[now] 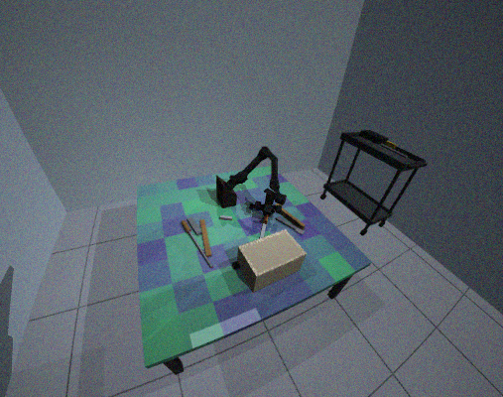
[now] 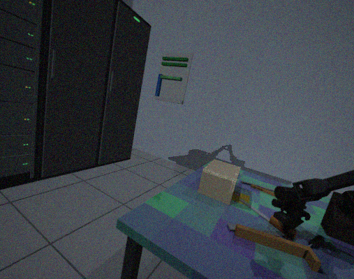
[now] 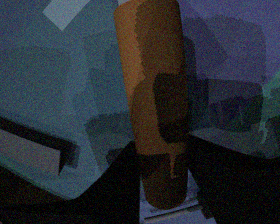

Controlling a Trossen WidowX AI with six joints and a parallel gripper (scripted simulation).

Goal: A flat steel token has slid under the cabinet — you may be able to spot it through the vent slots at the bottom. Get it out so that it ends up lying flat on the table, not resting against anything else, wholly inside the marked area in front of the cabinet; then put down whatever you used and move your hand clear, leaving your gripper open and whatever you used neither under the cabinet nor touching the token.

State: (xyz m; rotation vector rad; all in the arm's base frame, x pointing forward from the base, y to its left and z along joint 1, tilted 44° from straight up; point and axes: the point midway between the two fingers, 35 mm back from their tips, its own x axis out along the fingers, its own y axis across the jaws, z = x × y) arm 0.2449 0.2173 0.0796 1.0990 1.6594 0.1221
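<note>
The tan cabinet (image 1: 272,251) (image 2: 218,185) stands on the table (image 1: 186,293) (image 2: 172,223). My gripper (image 1: 266,213) (image 2: 288,227) (image 3: 157,141) is shut on the wooden handle (image 3: 153,100) (image 2: 276,222) of a thin tool. Its pale, narrow blade (image 1: 263,230) (image 2: 255,210) points toward the near bottom side of the cabinet. I cannot tell whether the tip is under it. The token and the vent slots do not show. I cannot make out the marked area with certainty.
A wooden-handled tool (image 1: 291,217) (image 2: 267,238) lies close beside the gripper. Another wooden handle (image 1: 205,238) and a thin rod (image 1: 200,250) lie across the table. A small pale piece (image 1: 225,217) lies near the arm's base. A dark knob (image 1: 236,265) is beside the cabinet.
</note>
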